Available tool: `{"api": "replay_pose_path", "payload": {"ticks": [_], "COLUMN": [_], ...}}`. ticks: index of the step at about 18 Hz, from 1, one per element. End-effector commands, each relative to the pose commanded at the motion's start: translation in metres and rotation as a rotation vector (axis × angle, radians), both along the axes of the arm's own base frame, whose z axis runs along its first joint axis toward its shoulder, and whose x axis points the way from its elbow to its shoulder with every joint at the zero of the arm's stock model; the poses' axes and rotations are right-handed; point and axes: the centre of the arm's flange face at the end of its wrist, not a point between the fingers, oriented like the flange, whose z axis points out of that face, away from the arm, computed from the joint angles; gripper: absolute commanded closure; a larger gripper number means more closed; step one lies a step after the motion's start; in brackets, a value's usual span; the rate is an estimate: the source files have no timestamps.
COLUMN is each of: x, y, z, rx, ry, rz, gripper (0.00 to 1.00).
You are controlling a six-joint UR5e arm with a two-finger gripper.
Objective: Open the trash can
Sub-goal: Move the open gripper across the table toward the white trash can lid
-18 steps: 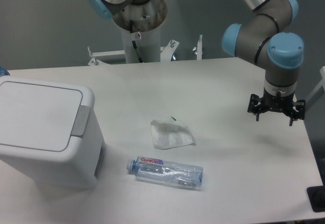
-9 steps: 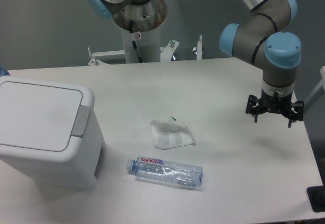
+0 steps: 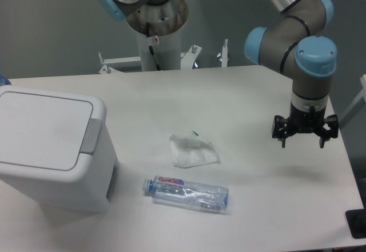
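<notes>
Camera view shows the task at its opening step: the approach, with nothing yet touched. The trash can sits at about nine o'clock on the table, its flat lid down and the grey push tab on the rim facing three o'clock. The gripper hangs at about three o'clock, well apart from the bin, with the whole width of the table between them.

The next move, as a judgement, calls for a long sweep toward nine o'clock, passing above the crumpled tissue and the plastic bottle near the middle, then a descent onto the push tab so the lid can spring up.

The arm reaches in from twelve o'clock, its wrist turned so the tool points straight down above the tabletop, casting a faint shadow below. The fingers are spread wide, tips well apart, and hold nothing.
</notes>
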Motion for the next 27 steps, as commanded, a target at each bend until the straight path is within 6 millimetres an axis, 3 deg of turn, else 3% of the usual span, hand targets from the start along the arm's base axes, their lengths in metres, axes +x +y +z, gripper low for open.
{"api": "replay_pose_path", "payload": {"ticks": [6, 12, 20, 27], "x": [0.022, 0.053, 0.114, 0.172], "y": [0.014, 0.049, 0.1, 0.129], "z": [0.037, 0.067, 0.144, 0.184], "rx": [0.158, 0.264, 0.451, 0.536], "ry": [-0.048, -0.092, -0.156, -0.211], "rz": [0.093, 0.167, 0.213, 0.167], "gripper": [0.0, 0.0, 0.0, 0.0]}}
